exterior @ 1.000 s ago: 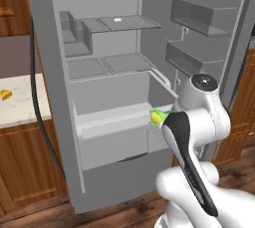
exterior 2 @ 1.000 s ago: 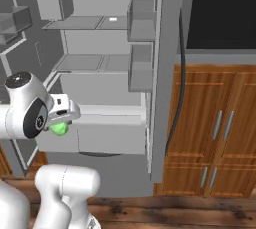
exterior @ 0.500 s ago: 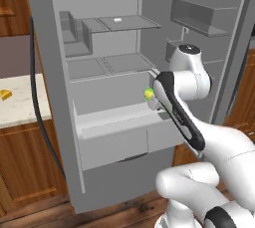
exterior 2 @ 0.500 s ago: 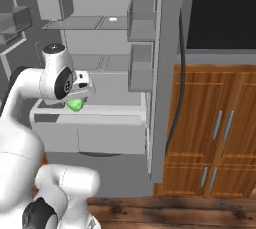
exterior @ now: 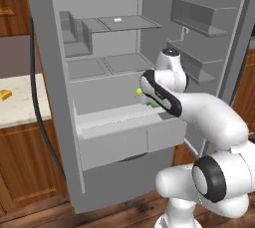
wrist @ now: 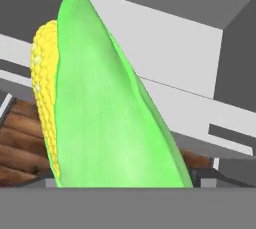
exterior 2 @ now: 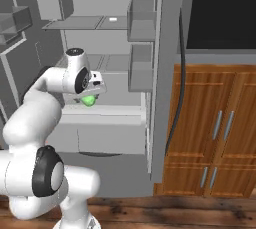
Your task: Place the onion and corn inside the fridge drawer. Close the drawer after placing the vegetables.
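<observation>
Corn (wrist: 110, 108), green husk with yellow kernels along one side, clamped in gripper (exterior 2: 90, 98) jaws, above pulled-out fridge drawer (exterior: 124, 135). Drawer stands open; onion cannot be made out.

Corn (wrist: 100, 103) base cut off at hand view's bottom edge; gripper (exterior 2: 90, 98) fingers hidden; fridge drawer (exterior: 119, 140) interior partly visible.

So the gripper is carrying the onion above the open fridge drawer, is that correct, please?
Not quite: the gripper is carrying the corn, not the onion. The hand view shows a green husk with yellow kernels. The rest holds: it hangs above the open fridge drawer.
</observation>
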### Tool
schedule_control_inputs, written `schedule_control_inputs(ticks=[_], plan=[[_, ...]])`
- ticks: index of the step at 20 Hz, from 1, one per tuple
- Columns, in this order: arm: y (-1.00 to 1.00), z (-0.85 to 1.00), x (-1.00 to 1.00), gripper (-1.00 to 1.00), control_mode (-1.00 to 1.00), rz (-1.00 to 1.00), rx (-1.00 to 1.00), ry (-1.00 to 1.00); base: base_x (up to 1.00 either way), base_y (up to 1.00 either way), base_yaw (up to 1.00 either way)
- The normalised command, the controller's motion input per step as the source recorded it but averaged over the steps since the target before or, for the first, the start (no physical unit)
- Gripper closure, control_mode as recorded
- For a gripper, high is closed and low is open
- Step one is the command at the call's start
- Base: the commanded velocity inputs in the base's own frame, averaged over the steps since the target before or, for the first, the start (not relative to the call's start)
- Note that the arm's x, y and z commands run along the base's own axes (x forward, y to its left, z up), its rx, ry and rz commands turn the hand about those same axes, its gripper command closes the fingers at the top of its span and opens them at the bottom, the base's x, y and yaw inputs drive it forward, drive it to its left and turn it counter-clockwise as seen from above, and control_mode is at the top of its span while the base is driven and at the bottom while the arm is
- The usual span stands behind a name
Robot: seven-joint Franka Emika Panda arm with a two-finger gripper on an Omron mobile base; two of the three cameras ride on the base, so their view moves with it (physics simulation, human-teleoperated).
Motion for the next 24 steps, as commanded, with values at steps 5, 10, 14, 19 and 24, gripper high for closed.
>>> schedule_control_inputs(ticks=[5, 10, 14, 19, 24], plan=[[0.0, -0.32, 1.0, 1.0, -1.0, 0.0, 0.0, 0.06, 0.0, 0.0, 0.0], [0.0, -0.5, 1.0, 1.0, -1.0, 0.0, 0.0, 0.03, 0.0, 0.0, 0.0], [0.0, -0.61, 0.89, 1.0, -1.0, 0.0, 0.01, 0.05, 0.0, 0.0, 0.0], [0.0, -0.83, 0.36, 1.0, -1.0, 0.01, 0.04, 0.03, 0.0, 0.0, 0.0], [0.02, -0.79, -0.18, 1.0, -1.0, 0.02, 0.03, 0.06, 0.0, 0.0, 0.0]])
